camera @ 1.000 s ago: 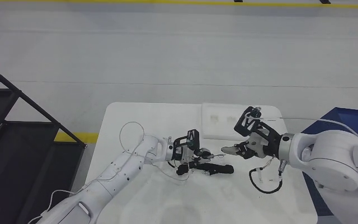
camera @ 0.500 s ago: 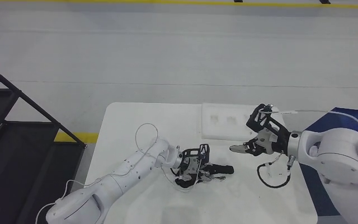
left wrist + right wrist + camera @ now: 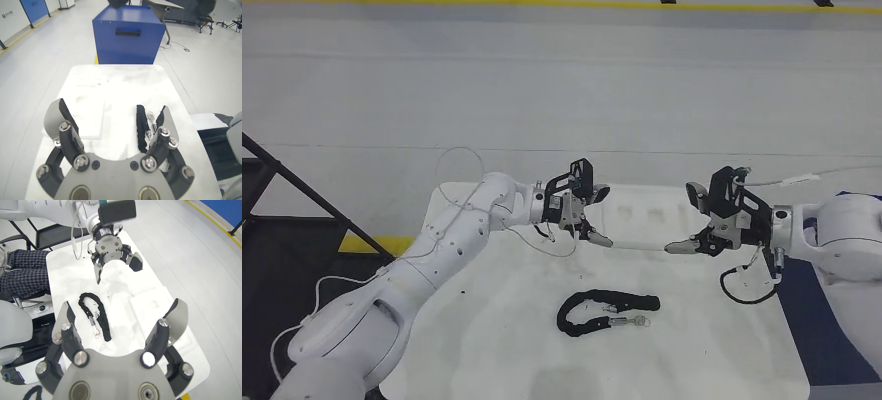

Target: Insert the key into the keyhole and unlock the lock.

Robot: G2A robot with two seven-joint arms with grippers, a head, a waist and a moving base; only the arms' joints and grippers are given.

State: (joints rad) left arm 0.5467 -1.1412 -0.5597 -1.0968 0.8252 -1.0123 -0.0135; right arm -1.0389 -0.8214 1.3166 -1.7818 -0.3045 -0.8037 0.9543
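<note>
A black sleeved cable lock (image 3: 600, 304) lies curled on the white table (image 3: 492, 330), toward the front. A small silver key (image 3: 635, 322) with its ring sticks out of the lock's metal end. The lock (image 3: 103, 315) and key (image 3: 95, 330) also lie below my right gripper (image 3: 122, 306), which is open and empty. My left gripper (image 3: 597, 215) hangs open above the far side of the table, well clear of the lock (image 3: 140, 125) and key (image 3: 150, 116). My right gripper (image 3: 687, 220) faces it from the right. The left gripper (image 3: 117, 273) holds nothing.
A flat white foam tray (image 3: 642, 215) rests at the table's far edge between the two grippers. A blue cabinet (image 3: 128, 36) stands beyond the table's right end. A black rack (image 3: 282, 250) stands off the left side.
My left gripper has let go of the lock and risen from it toward the far side of the table. My right gripper has drawn back to the right. The lock now lies alone.
</note>
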